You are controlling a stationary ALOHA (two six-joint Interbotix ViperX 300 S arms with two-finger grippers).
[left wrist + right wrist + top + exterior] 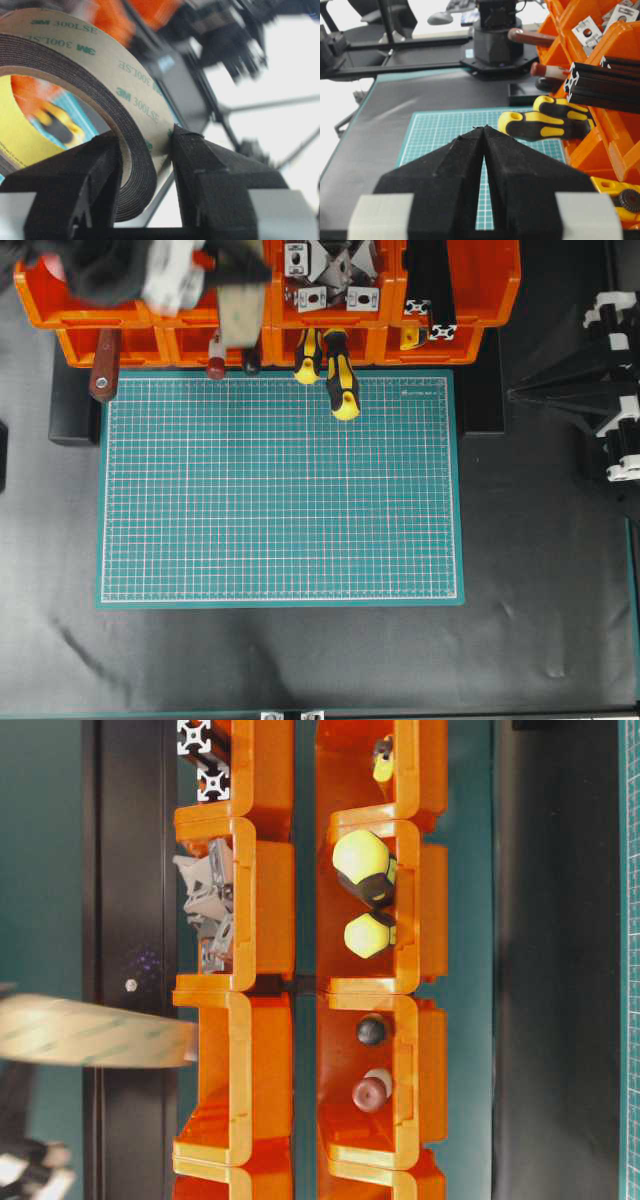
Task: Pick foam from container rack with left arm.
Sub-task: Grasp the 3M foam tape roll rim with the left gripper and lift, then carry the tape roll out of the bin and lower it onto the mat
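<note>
Gripping the foam [75,75] across its wall, the left gripper [145,150] has one finger inside the ring and the other against the printed beige outer liner; the jaws stand part-way in, clamped on the roll and nothing else. In the overhead view the roll [237,312] shows as a pale blurred band just below the left arm's wrist, over the left part of the rack [420,335], at the upper bins' front edge. The table-level view shows the roll [95,1032] edge-on and outside the bins, beside the rim of an upper bin, not resting in it. Whether it touches that rim cannot be told.

Handling judgement: the roll looks light and springy. The dark foam layers will give under pressure, so a hard squeeze may dent them. The liner face looks smooth and could slip; the present hold through the wall, with a finger bearing on the cream-yellow core, is the sound place to take it. Held at one point of the ring, the roll could swing or twist in the jaws.

Further right, yellow-and-black screwdrivers [338,380] overhang the mat [280,490] from the lower bins. At far right the right gripper [483,132] hangs above the bench, jaws pressed together, carrying nothing.
</note>
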